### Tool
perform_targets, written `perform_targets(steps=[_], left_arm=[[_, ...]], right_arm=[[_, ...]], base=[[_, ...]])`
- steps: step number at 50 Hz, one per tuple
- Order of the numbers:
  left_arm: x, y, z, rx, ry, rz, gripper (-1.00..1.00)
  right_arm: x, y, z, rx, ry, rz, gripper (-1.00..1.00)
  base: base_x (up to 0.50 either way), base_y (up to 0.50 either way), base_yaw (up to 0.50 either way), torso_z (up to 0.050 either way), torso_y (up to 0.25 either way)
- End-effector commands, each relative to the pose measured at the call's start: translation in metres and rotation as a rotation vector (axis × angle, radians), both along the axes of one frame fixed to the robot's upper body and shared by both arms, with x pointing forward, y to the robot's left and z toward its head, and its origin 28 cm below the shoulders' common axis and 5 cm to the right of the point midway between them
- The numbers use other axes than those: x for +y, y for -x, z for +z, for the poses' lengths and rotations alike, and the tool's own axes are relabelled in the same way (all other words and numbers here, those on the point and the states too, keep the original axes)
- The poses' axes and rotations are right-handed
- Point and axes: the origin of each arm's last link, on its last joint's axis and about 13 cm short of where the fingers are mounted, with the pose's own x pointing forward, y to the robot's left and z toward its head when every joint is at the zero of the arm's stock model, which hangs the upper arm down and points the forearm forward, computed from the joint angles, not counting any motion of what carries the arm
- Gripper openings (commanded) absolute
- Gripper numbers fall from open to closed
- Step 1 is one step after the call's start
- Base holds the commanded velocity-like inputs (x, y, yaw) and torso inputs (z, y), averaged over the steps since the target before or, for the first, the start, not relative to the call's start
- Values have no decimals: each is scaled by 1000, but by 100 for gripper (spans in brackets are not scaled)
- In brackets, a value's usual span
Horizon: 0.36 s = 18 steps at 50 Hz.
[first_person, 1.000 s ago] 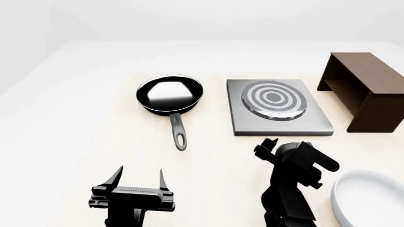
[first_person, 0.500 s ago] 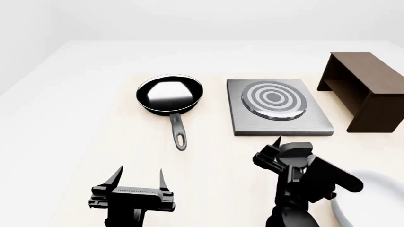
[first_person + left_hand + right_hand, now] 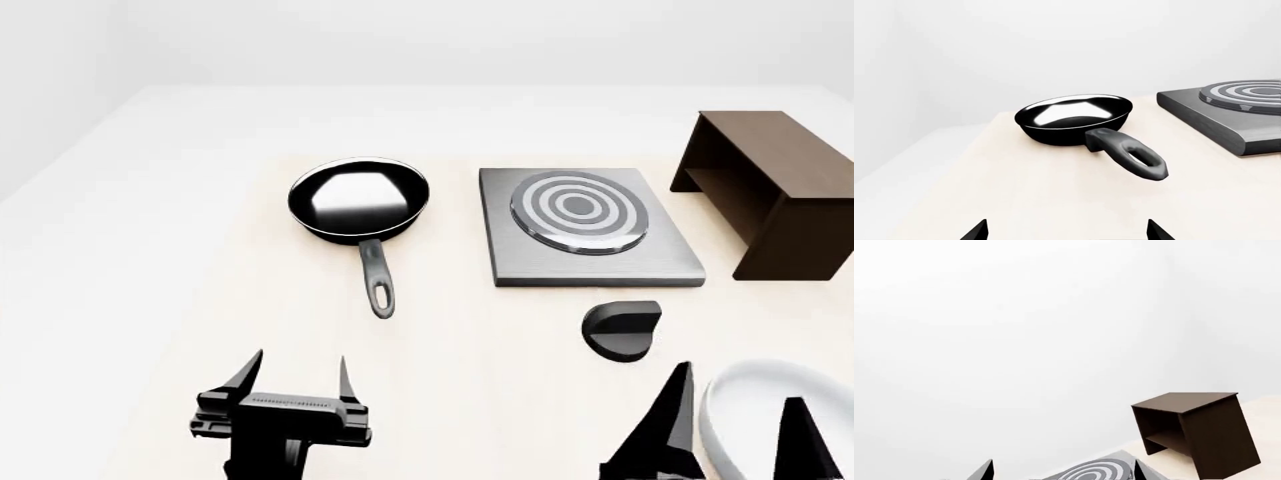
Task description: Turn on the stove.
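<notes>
We see the table (image 3: 160, 250) first, a pale wooden top that carries everything else. On it, toward the far right, stands the wooden box (image 3: 774, 195), dark brown and open on the side facing the middle; the right wrist view shows it too (image 3: 1194, 432), upright, with a shelf inside.

Just left of the box lies the stove (image 3: 587, 238), a flat grey square plate with ringed coils on top — it sits flat on the table, apart from the box, and its near corner shows in the left wrist view (image 3: 1227, 112). Left of the stove, with a clear gap between them, rests the frying pan (image 3: 360, 200), black with a shiny inside, its handle pointing toward us.

At the near right edge we make out the curved rim of a white bowl (image 3: 747, 400), only partly in view.

Our left gripper (image 3: 296, 375) hangs low at the near left, its two fingers spread apart and holding nothing. Our right gripper (image 3: 741, 420) shows at the near right, beside the bowl, its fingers likewise spread with nothing between them.

Smallest is the knob (image 3: 622, 328), black and rounded — it lies on the table just in front of the stove's near right corner, separate from the plate, with neither gripper touching it.
</notes>
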Motion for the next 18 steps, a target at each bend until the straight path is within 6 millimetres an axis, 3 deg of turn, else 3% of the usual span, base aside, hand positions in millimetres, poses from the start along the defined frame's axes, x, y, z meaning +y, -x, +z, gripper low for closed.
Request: perform_targets(steps=[1, 18], left_arm=[[-1, -2, 1, -13, 11, -19, 100], [-1, -3, 1, -12, 12, -20, 100]], right_arm=[[-4, 65, 33, -285, 58, 4, 100], [-2, 62, 31, -252, 29, 36, 100]], base=[[0, 0, 0, 0, 0], [0, 0, 0, 0, 0]])
